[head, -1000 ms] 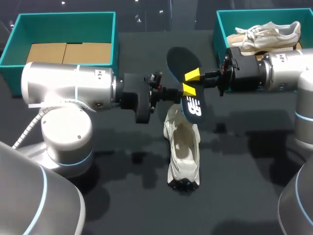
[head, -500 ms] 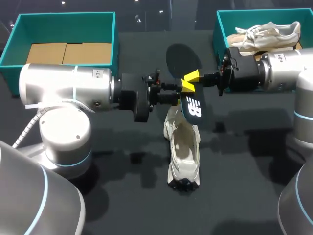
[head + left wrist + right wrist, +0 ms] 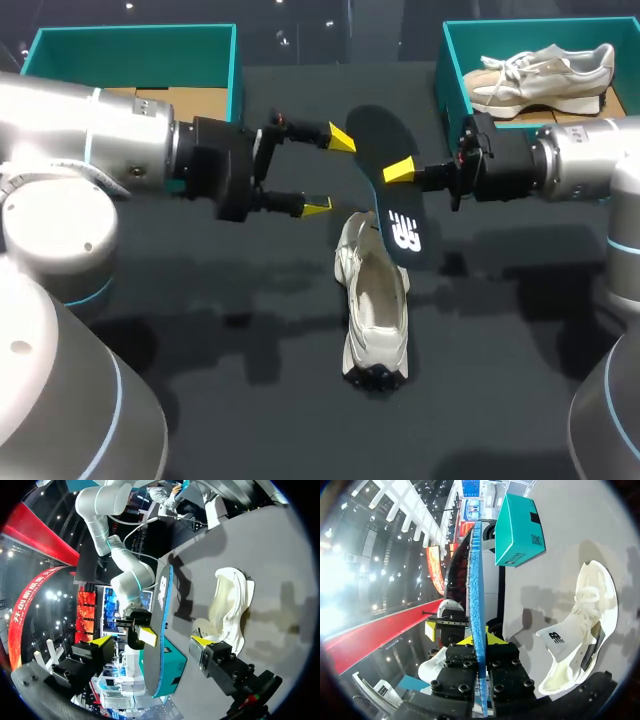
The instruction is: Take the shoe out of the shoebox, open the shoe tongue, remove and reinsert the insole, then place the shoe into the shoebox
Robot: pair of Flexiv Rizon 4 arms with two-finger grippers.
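Right gripper (image 3: 393,175) pinches the insole (image 3: 372,135), left gripper (image 3: 329,172) gapes empty beside it: feed insole shallowly into the shoe (image 3: 375,310) lying mid-table, left best steadying its collar.

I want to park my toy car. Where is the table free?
Bare table lies either side of the shoe, toward the near edge. Crowded: the middle, where the right gripper holds the insole beside the open left gripper.

At the frame's centre, the right claw (image 3: 398,172) gripped the dark insole (image 3: 381,143), tilted over the white shoe (image 3: 376,310) lying on the tabletop (image 3: 200,300). The left claw (image 3: 330,172) hung spread wide at centre-left, clear of it.
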